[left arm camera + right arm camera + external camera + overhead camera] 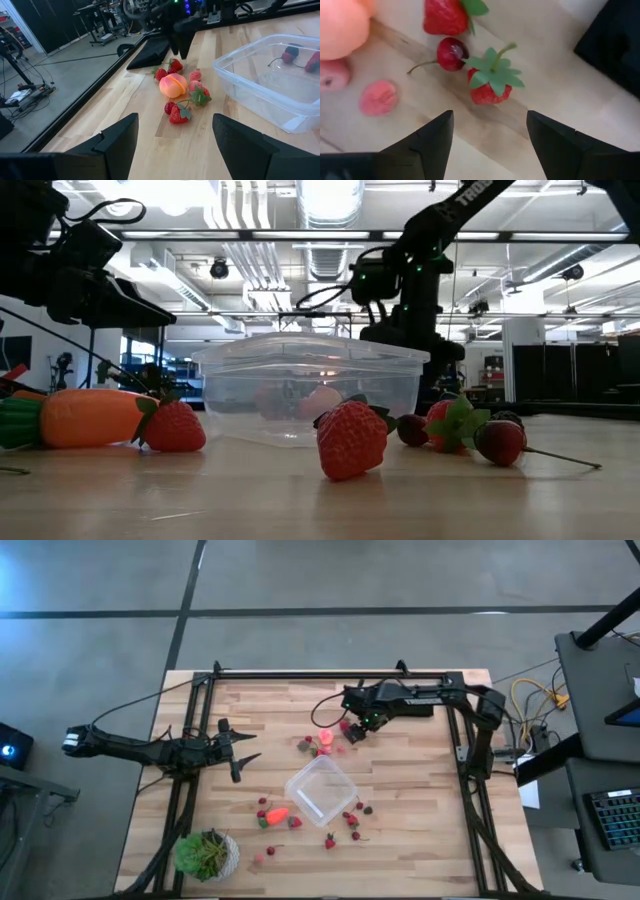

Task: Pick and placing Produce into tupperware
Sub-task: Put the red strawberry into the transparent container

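right wrist view: glossy cherry (452,54), leafy strawberry (490,86).

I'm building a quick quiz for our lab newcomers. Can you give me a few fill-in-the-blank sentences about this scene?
1. The clear tupperware holds ____ produce.
2. The right tool hovers, fingers ____, over a strawberry.
3. The carrot lies between the tupperware and the potted ____.
4. The left tool, open, holds ____.

Missing words: no; open; plant; nothing
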You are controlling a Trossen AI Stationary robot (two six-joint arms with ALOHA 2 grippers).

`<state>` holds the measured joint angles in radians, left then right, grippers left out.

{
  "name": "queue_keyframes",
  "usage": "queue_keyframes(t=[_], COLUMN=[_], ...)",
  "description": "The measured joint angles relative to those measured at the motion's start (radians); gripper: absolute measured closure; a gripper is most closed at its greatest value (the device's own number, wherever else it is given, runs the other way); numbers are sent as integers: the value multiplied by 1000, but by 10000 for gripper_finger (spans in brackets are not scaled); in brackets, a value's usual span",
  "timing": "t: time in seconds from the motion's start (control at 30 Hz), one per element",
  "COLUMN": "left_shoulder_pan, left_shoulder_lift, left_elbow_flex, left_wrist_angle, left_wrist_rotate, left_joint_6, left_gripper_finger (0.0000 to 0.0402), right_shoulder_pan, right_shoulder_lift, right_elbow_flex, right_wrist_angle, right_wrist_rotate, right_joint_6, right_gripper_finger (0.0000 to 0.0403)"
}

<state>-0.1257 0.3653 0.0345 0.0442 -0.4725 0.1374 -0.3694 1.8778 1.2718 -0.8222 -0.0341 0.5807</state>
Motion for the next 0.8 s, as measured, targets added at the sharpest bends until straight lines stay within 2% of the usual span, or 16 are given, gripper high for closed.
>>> queue_keyframes(t=[0.47,0.8], left_shoulder_pan=[0,0], left_shoulder_lift=[0,-1], left_elbow_flex=[0,0], left_wrist_angle=[-1,0], left_wrist_rotate=[0,0], left_joint_6=[0,0], left_gripper_finger=[160,160], right_shoulder_pan=[0,0], right_shoulder_lift=[136,138], right_elbow_flex=[107,110], right_wrist_angle=[-7,-4], right_wrist_rotate=[26,72], right_joint_6=[13,-14], right_gripper_finger=[179,185])
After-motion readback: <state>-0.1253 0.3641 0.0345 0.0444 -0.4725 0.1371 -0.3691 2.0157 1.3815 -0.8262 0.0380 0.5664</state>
